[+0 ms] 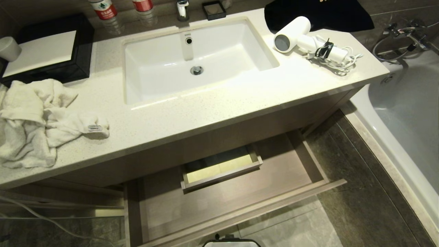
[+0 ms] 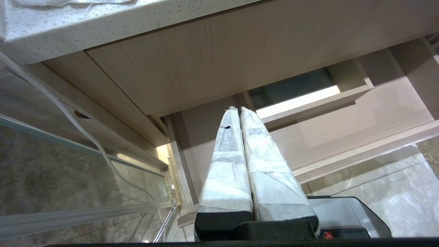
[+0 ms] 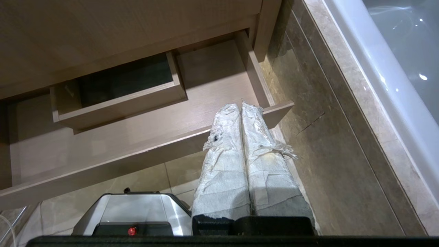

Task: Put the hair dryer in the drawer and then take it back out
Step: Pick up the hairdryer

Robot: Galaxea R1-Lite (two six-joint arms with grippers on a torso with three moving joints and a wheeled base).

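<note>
A speckled vanity counter with a white sink is filling the bathroom scene, the hair dryer lying at its far right corner. Below, the drawer is standing pulled out and bare. My left gripper and right gripper are hanging low before it, both pressed closed, gripping nothing.

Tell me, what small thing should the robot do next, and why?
Probably raise the right gripper toward the hair dryer. The dryer lies on the counter right of the sink, and the drawer below already stands open with nothing in it. Both grippers, the left gripper too, hang shut and low by the drawer front, holding nothing.
</note>
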